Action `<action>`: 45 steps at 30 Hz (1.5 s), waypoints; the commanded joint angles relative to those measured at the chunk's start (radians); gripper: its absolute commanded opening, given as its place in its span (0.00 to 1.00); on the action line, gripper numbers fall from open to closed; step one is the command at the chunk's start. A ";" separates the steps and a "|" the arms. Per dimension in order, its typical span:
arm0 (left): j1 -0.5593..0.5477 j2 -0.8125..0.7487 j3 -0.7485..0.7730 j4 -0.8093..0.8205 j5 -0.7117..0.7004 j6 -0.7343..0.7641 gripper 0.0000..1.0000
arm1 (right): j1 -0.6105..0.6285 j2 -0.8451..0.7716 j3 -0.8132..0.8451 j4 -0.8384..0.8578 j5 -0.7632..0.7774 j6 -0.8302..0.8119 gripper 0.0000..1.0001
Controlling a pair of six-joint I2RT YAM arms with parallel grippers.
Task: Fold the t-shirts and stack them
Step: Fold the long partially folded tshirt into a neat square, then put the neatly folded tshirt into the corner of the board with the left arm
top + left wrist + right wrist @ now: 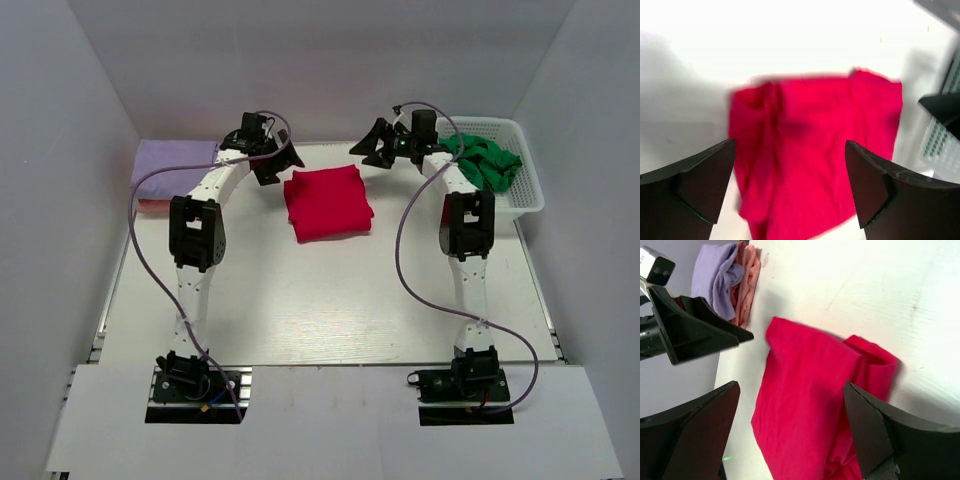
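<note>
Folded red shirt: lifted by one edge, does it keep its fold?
Probably not: the red t-shirt is soft, creased cloth with loose bunched layers, so it would likely sag open. Pushed, it would probably wrinkle up rather than slide across the table.

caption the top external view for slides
Left gripper and right gripper, open, flank the folded red t-shirt; green t-shirt in white basket

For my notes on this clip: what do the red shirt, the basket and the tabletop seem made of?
Red shirt: soft matte cloth, likely a cotton knit; it lies in limp folds and creases. Basket: white moulded plastic by its look; its walls are a regular lattice. Tabletop: hard, smooth white board, matte; laminate or paint cannot be told.
</note>
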 commanded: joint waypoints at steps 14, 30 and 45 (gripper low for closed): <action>-0.038 -0.117 -0.222 0.041 -0.046 0.184 1.00 | 0.107 -0.259 -0.216 -0.395 0.495 -0.436 0.90; -0.081 -0.017 -0.304 0.041 -0.011 0.178 0.80 | 0.153 -0.260 -0.473 -0.249 0.300 -0.313 0.90; -0.081 -0.031 -0.426 0.280 0.138 0.189 0.47 | 0.176 -0.269 -0.531 -0.097 0.136 -0.266 0.90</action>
